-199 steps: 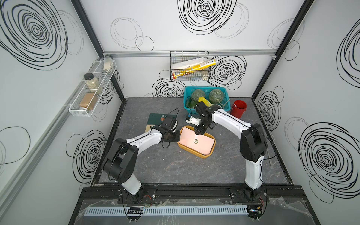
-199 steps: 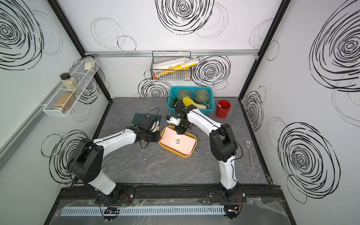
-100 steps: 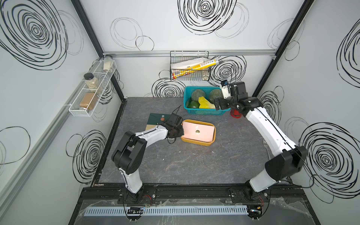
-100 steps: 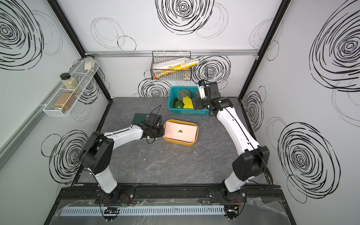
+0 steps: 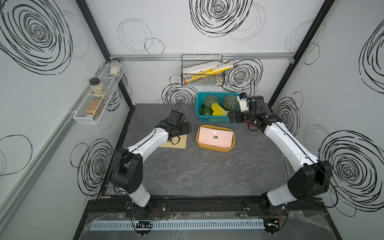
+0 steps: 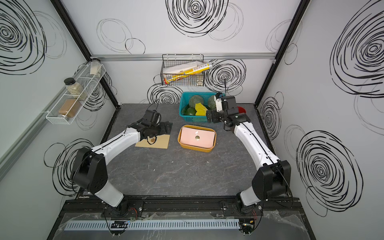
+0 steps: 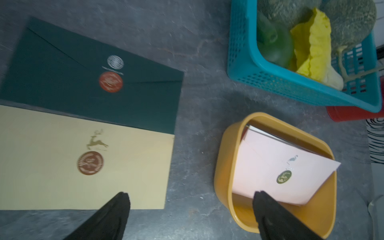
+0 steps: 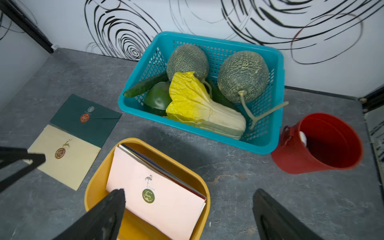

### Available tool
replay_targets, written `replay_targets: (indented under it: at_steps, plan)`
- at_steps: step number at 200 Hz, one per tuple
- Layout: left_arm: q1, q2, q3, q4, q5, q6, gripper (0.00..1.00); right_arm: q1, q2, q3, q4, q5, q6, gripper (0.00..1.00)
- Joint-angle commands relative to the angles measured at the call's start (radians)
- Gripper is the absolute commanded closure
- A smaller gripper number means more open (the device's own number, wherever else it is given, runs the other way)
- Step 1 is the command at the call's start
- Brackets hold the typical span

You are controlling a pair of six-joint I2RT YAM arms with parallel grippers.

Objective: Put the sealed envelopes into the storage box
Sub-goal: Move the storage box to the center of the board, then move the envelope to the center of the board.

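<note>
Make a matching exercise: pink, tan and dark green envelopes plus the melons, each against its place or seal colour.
1 pink envelope
2 tan envelope
3 dark green envelope
4 melons

A in the teal basket
B on the table, brown seal
C in the storage box
D on the table, red seal

Pairs: 1-C, 2-B, 3-D, 4-A

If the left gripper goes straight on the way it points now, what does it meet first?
Probably the bare grey table between the tan envelope and the storage box; the open left gripper straddles that gap, though depth is unclear.
</note>
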Motion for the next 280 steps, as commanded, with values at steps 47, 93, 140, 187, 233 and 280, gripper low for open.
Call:
replay_targets:
  at_steps: [47, 93, 140, 187, 233, 280]
  plan:
    - [0.05, 0.219, -0.039, -0.025, -0.092, 0.212, 0.01, 0.252, -0.162, -0.243, 0.059, -0.076, 0.215, 0.0]
    - [0.037, 0.29, -0.04, -0.014, -0.086, 0.207, 0.01, 0.451, -0.286, -0.412, 0.134, -0.089, 0.423, 0.0]
    - [-0.079, 0.29, -0.145, -0.06, -0.092, 0.11, 0.01, 0.493, -0.38, -0.582, 0.19, -0.066, 0.58, 0.0]
    - [-0.248, 0.108, -0.389, -0.082, -0.022, -0.169, 0.01, 0.488, -0.418, -0.561, 0.088, 0.057, 0.563, 0.0]
    - [-0.557, 0.027, -0.404, -0.064, 0.025, -0.516, 0.01, 0.423, -0.445, -0.613, 0.023, 0.044, 0.571, 0.0]
    - [-0.635, 0.034, -0.224, -0.106, 0.024, -0.561, 0.01, 0.331, -0.456, -0.702, -0.009, 0.022, 0.526, 0.0]
